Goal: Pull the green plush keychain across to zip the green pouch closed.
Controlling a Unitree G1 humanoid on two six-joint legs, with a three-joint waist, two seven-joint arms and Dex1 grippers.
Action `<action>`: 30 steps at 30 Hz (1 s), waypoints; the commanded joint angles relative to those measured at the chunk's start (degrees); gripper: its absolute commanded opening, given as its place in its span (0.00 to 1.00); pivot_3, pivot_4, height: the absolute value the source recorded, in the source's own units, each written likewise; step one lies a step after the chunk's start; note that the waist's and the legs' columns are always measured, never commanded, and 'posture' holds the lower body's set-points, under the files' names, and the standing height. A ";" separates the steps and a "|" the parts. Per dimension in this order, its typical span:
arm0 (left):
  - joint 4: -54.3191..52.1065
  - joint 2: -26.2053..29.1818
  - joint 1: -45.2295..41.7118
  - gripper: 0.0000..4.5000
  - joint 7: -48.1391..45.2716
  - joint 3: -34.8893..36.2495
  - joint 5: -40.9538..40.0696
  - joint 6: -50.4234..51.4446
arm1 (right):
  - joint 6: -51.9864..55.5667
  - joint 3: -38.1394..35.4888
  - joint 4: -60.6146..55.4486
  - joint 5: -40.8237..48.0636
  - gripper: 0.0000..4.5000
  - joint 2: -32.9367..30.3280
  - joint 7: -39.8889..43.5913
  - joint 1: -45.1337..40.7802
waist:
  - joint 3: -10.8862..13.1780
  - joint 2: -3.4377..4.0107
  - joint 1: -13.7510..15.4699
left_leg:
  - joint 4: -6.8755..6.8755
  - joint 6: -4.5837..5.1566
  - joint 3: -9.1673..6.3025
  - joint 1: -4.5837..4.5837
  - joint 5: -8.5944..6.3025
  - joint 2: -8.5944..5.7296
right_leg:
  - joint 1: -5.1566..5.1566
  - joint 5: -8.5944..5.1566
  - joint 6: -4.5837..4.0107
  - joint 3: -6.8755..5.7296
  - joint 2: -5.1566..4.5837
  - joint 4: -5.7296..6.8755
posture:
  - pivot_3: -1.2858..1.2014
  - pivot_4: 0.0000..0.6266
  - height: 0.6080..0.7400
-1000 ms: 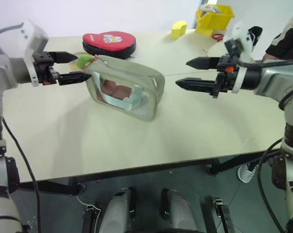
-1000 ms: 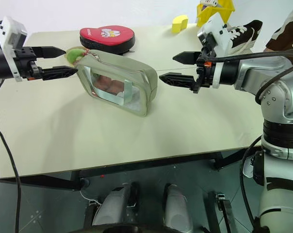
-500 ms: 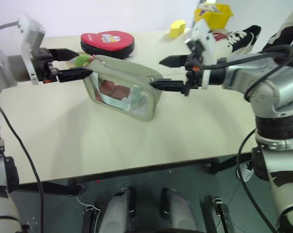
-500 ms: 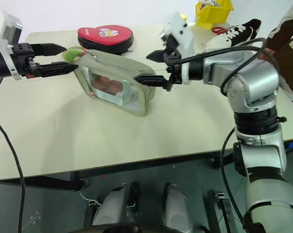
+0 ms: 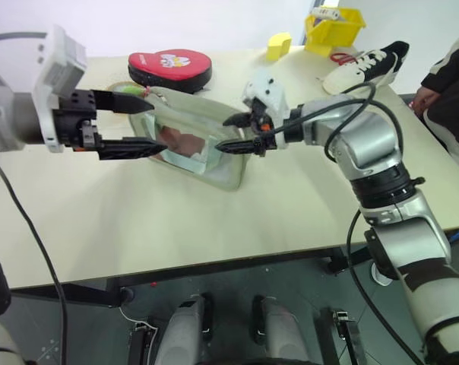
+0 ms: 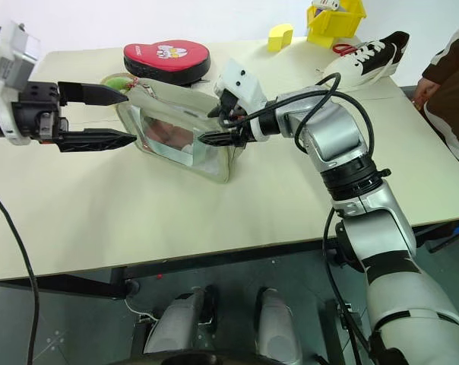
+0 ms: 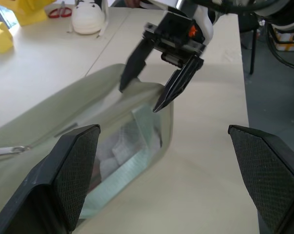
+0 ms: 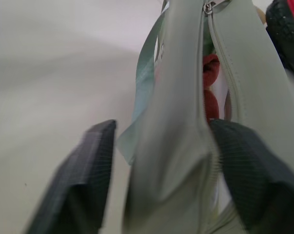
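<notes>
Cream table (image 5: 214, 220): pouch (image 5: 214, 163), red case (image 5: 171, 67), shoe (image 5: 364, 62).

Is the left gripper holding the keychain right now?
No: the left gripper stands wide open beside the pouch, with nothing between its fingers.

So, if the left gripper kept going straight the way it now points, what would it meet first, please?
Most likely the green pouch: the left gripper is open and aimed at its near end, though depth is hard to judge.
</notes>
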 commanded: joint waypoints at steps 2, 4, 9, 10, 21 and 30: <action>-0.34 1.19 0.75 1.00 1.31 2.38 -0.11 -1.44 | -10.97 1.46 2.60 -6.94 0.10 -3.17 3.93 -2.14 | 0.00 0.00 0.17 | 0.00 0.00 0.00 0.04 0.00 0.00 | 0.05 -0.01 0.00 0.00 0.00 0.00 | 0.52 0.24 1.00; 0.10 0.90 1.19 1.00 1.94 2.48 0.02 -1.96 | -21.16 2.87 6.81 -12.09 0.02 -5.51 5.61 -4.15 | 0.01 0.01 0.29 | 0.05 -0.01 -0.02 0.05 0.00 0.00 | 0.12 -0.02 -0.01 -0.01 0.02 -0.03 | 0.52 0.24 1.00; 0.86 0.50 2.36 1.00 2.59 2.12 0.39 -3.71 | -40.79 3.28 19.95 -19.18 0.02 -8.50 8.43 -10.12 | 0.02 0.03 0.20 | 0.04 -0.06 -0.05 0.06 -0.01 -0.02 | 0.13 -0.09 -0.13 0.00 0.02 -0.09 | 0.52 0.24 1.00; 1.06 0.33 2.44 1.00 2.71 1.93 0.49 -4.11 | -44.05 3.27 23.19 -20.40 0.02 -8.94 8.68 -11.32 | 0.02 0.03 0.12 | 0.02 -0.09 -0.05 0.06 0.01 -0.01 | 0.11 -0.08 -0.12 0.00 0.03 -0.09 | 0.52 0.24 1.00; 2.91 -1.83 2.65 1.00 3.31 0.53 1.79 -7.04 | -48.75 -1.00 36.17 -21.51 0.38 -7.70 9.99 -11.17 | 0.02 0.03 -0.16 | -0.02 -0.28 -0.01 0.21 0.16 0.00 | 0.21 -0.01 0.00 0.01 0.03 -0.01 | 0.52 0.24 1.00; 7.16 -1.79 7.22 1.00 6.66 4.05 4.33 -9.92 | -31.59 -8.36 24.11 -15.97 0.72 -9.02 12.33 -13.05 | 0.04 0.06 -0.14 | -0.14 -0.23 0.04 0.38 0.12 0.01 | 0.25 -0.01 0.01 0.05 0.02 0.05 | 0.52 0.24 1.00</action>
